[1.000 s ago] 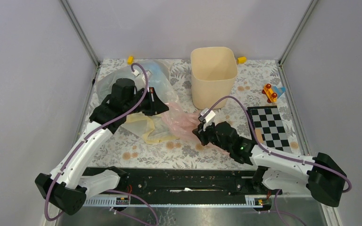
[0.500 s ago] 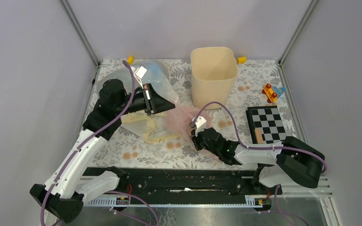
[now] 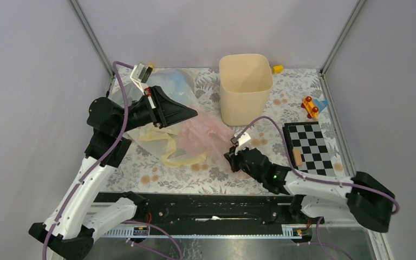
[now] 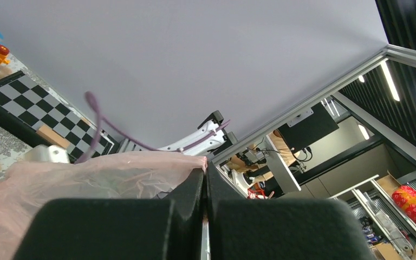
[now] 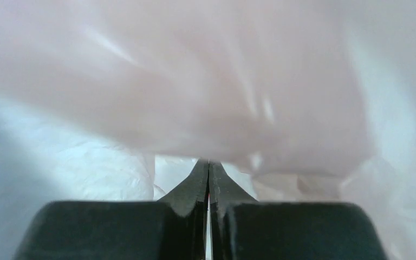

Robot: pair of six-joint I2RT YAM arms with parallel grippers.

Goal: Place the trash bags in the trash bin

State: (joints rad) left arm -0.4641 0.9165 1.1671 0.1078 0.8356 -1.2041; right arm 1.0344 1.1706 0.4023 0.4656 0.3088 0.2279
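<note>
**Pink bag pinched at both ends, bin not yet reached**

The table (image 3: 298,86) with its flowered cloth spreads out in front of me, and at its far edge stands the trash bin (image 3: 244,108), upright, open at the top and, as far as I can see into it, with nothing inside. The trash bags lie to its left and in front of it. The pink bag (image 3: 206,135) is stretched between my two arms, near the bin's front wall but not touching it. The yellow bag (image 3: 168,146) lies flat on the cloth beside it. The bluish-clear bag (image 3: 180,82) sits behind my left arm, near the far left corner.

My left gripper (image 3: 193,114) is raised above the table with its jaws fully closed, and its wrist camera shows the pink film caught right at the tips. My right gripper (image 3: 232,157) is low at the bag's near right edge, also closed. Pink plastic fills its camera and bunches at the fingertips, so I judge it has a pinch of the same bag.

I take this to be the lifting step for the first bag. Next I need to raise both ends together, carry the bag over the bin's rim and let go above the opening. The loose film could drape over the rim or snag.
</note>
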